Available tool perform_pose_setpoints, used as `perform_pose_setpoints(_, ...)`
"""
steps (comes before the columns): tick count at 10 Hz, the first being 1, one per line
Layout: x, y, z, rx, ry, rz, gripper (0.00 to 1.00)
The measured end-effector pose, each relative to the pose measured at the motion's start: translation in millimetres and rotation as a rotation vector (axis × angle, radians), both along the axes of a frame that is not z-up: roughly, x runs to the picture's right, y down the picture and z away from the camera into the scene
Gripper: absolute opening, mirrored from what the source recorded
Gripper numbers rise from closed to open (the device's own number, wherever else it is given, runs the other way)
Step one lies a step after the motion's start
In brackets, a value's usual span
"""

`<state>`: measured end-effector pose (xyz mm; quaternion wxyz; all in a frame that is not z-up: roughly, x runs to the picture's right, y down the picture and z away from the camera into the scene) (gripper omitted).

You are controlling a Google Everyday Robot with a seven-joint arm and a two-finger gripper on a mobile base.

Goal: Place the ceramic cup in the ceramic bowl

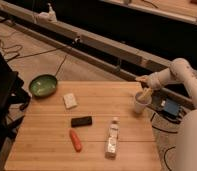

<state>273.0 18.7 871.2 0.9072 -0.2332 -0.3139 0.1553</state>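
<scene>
1. Gripper (145,93) at the right edge of the wooden table (52,150), at the end of the white arm (174,72) reaching in from the right.
2. Its tan tip sits right at the rim of the ceramic cup (140,106). Contact looks likely. It is spread, not clamped on the rim.
3. The cup stands upright on the table near the right edge.
4. Ceramic bowl (43,85), green inside, at the far left corner, well apart from the cup.
5. Between them: white block (69,100), black flat object (81,121), orange-red object (75,140).
6. Clear bottle (112,137) lies on its side near the front, below the cup.
</scene>
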Motion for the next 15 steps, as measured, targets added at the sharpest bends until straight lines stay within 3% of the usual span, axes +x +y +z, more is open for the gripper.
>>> perform_pose_setpoints(3, 0, 12, 10.7, -0.043, -0.009, 0.023, 0.76)
perform_pose_setpoints(9, 0, 8, 3.8, -0.032, -0.062, 0.013, 0.19)
perform_pose_setpoints(13, -7, -16, -8.0, 0.016, -0.087, -0.010, 0.16)
perform_pose_setpoints(15, -13, -45, -17.0, 0.063, -0.096, -0.007, 0.16)
